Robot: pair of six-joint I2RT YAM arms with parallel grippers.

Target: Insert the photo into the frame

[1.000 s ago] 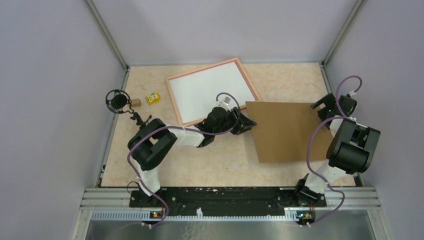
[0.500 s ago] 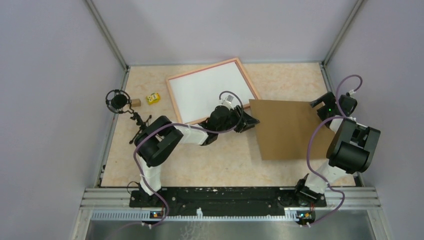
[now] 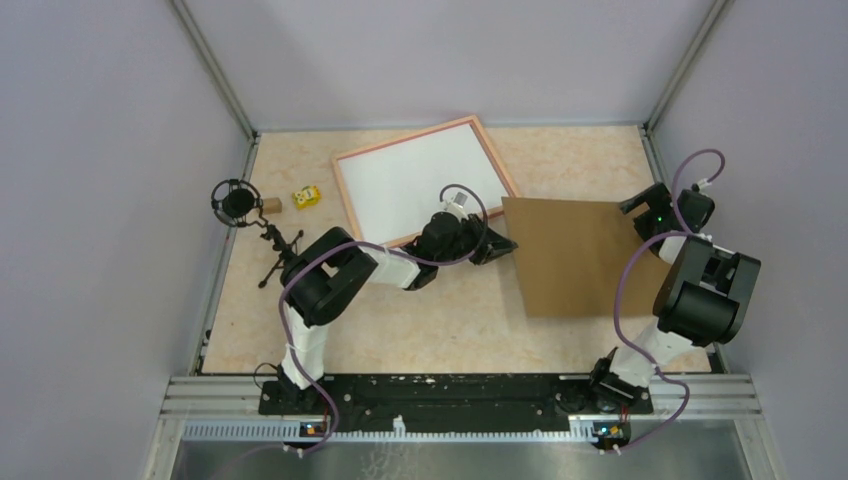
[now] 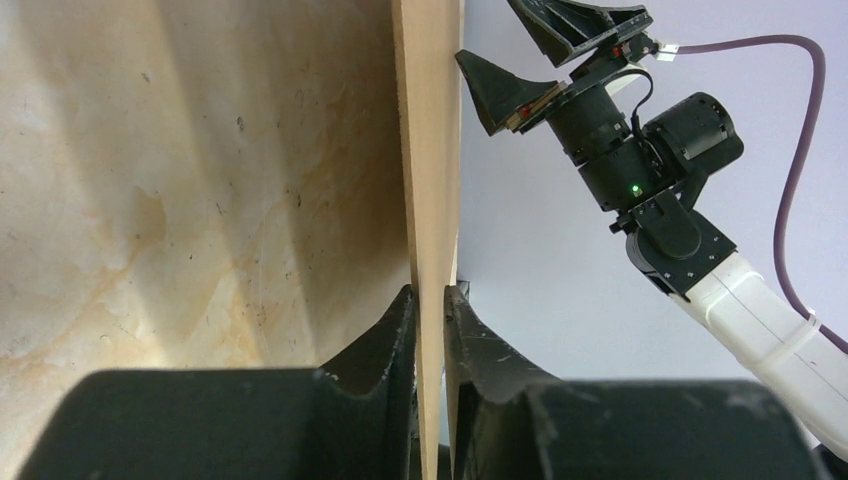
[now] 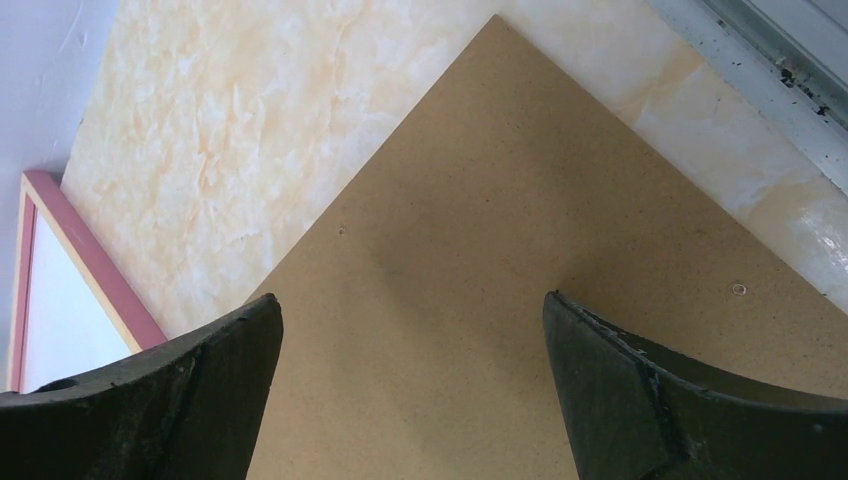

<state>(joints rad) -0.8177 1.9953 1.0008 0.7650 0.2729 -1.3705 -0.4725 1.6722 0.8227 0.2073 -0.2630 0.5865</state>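
Observation:
The salmon-pink frame (image 3: 405,138) lies flat at the back of the table. A plain white sheet (image 3: 415,180) fills it, the photo's white back by its look; no printed side shows. The brown backing board (image 3: 580,260) lies right of the frame. My left gripper (image 3: 500,245) is shut on the board's left edge, seen edge-on between my jaws in the left wrist view (image 4: 430,300). My right gripper (image 3: 640,205) is open above the board's far right corner, its jaws wide apart over the board (image 5: 412,310). The frame's corner shows in the right wrist view (image 5: 95,265).
A black microphone on a small tripod (image 3: 238,203), a yellow block (image 3: 306,196) and a small brown block (image 3: 272,205) stand at the left by the wall. Grey walls close in the table on three sides. The metal rail runs along the near edge.
My left gripper has slid the backing board a little to the right, away from the frame, the left arm stretching out. The right arm has not moved.

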